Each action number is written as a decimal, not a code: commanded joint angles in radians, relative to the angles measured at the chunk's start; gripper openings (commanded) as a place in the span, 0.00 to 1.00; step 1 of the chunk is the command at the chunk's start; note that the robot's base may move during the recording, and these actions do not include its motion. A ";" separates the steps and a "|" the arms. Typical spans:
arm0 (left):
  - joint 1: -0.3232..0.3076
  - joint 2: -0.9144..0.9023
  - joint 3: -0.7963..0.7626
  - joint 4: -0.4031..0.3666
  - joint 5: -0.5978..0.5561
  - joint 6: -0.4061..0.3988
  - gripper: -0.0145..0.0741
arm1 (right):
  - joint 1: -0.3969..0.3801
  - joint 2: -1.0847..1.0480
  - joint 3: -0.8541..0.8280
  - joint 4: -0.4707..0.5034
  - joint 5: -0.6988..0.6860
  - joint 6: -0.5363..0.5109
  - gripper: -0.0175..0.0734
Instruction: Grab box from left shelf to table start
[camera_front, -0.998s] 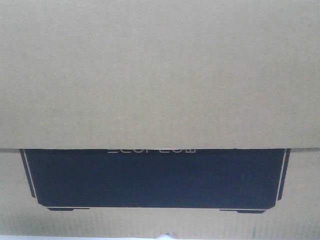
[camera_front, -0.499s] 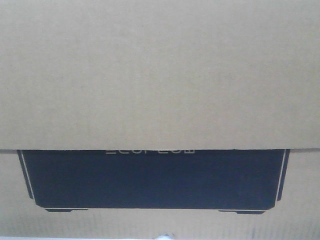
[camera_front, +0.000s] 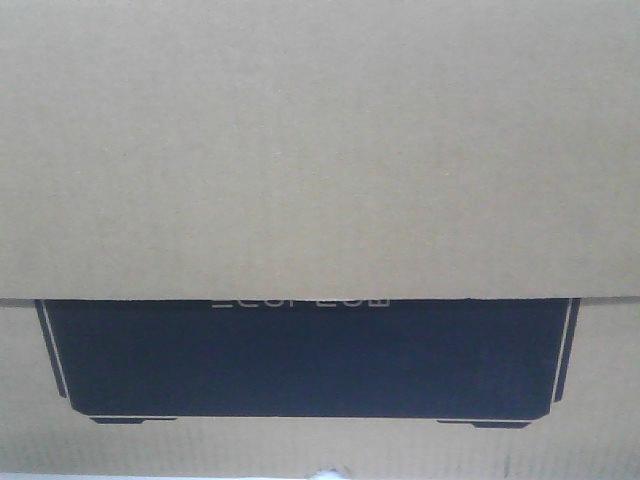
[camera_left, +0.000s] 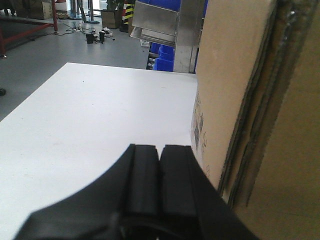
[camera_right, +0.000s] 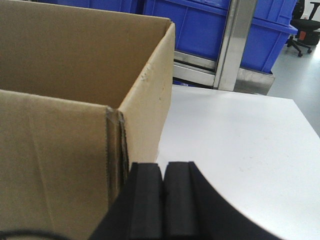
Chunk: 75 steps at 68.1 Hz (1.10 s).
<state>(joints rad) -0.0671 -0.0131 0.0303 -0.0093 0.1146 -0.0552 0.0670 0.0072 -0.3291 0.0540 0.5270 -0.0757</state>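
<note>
The tan cardboard box fills the front view, its black printed rectangle low on the near face. It stands over the white table; I cannot tell if it rests on it. My left gripper is shut with nothing between its fingers, right beside the box's left wall. My right gripper is shut and empty too, close against the box's right corner. The right wrist view shows the box open at the top. Whether either gripper touches the cardboard is hidden.
Beyond the table's far edge stand silver metal frame posts and blue plastic bins; I cannot tell whether this is the left shelf. Bare table lies to the right of the box. Grey floor with clutter lies to the far left.
In the front view the box's black print has slipped a few pixels down and left over the last second. It has held still for the last half second.
</note>
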 joint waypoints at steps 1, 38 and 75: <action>-0.002 -0.015 -0.003 -0.004 -0.094 -0.003 0.05 | -0.004 0.014 -0.025 -0.011 -0.093 0.002 0.25; -0.002 -0.015 -0.003 -0.004 -0.094 -0.003 0.05 | -0.067 -0.027 0.363 -0.073 -0.508 0.098 0.25; -0.002 -0.013 -0.003 -0.004 -0.094 -0.003 0.05 | -0.067 -0.027 0.363 -0.069 -0.510 0.098 0.25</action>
<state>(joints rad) -0.0671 -0.0131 0.0303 -0.0093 0.1139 -0.0552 0.0053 -0.0093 0.0286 -0.0054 0.1135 0.0234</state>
